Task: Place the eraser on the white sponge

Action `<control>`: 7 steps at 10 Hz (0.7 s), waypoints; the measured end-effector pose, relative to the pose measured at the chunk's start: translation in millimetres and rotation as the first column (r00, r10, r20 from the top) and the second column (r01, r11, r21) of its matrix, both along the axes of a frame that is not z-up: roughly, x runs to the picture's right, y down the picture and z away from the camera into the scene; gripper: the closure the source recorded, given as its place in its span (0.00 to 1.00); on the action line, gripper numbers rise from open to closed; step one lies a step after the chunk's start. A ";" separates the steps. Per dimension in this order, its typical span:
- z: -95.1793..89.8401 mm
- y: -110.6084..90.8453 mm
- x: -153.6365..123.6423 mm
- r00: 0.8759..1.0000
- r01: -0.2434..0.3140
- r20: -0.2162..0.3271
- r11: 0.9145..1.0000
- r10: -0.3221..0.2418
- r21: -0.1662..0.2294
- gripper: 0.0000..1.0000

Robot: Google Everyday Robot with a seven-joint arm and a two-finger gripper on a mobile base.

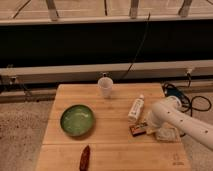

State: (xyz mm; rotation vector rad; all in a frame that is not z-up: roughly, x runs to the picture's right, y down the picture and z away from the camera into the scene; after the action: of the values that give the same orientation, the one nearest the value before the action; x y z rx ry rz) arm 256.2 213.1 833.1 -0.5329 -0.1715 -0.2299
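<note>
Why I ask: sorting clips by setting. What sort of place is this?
Likely a lab or workshop: a wooden table on speckled floor, loose cables behind it, and a robot arm whose hand is down at the eraser beside the white sponge.
</note>
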 end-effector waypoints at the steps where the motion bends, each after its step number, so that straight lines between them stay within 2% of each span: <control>1: -1.1 -3.0 4.3 1.000 -0.003 -0.001 1.000 0.003 0.006 0.98; 3: -2.3 -5.9 1.8 1.000 -0.005 0.001 1.000 0.005 0.011 0.98; 7: -7.8 -4.2 24.7 1.000 -0.028 -0.005 0.999 0.028 0.017 0.98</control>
State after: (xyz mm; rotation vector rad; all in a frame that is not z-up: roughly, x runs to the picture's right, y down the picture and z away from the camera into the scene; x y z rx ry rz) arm 280.9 208.9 825.3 -0.5136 -0.1715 -0.2021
